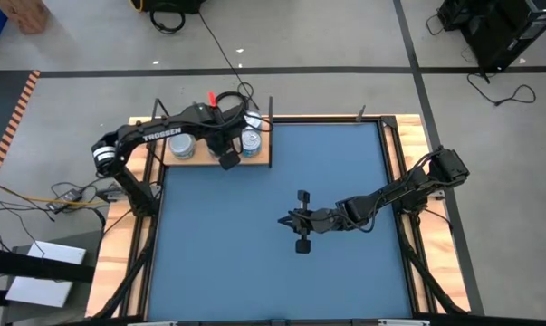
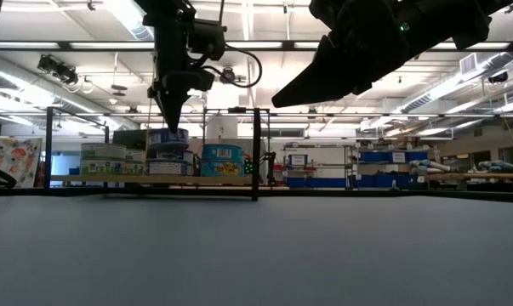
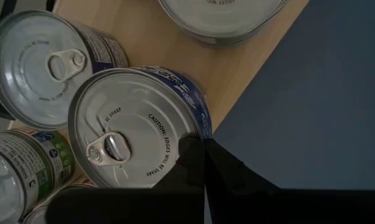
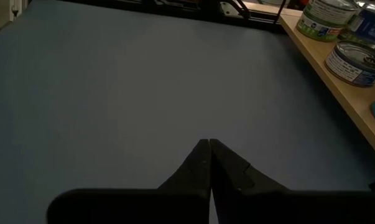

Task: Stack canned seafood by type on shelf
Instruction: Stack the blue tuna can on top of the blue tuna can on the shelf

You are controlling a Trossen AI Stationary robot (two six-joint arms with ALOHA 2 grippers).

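Left claw [image 3: 204, 163], pinched shut and empty, hovers over a blue-labelled tin [image 3: 137, 127] on the shelf [image 3: 234, 74].

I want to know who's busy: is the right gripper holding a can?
No, the right gripper is shut on nothing above the bare blue mat, away from the cans on the shelf.

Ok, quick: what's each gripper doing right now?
Left gripper: shut, empty, over the tins on the shelf.
Right gripper: shut, empty, above the blue mat.

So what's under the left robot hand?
The shut left gripper hangs over a blue-labelled tin on the wooden shelf, with more tins beside it. What that tin rests on is covered.
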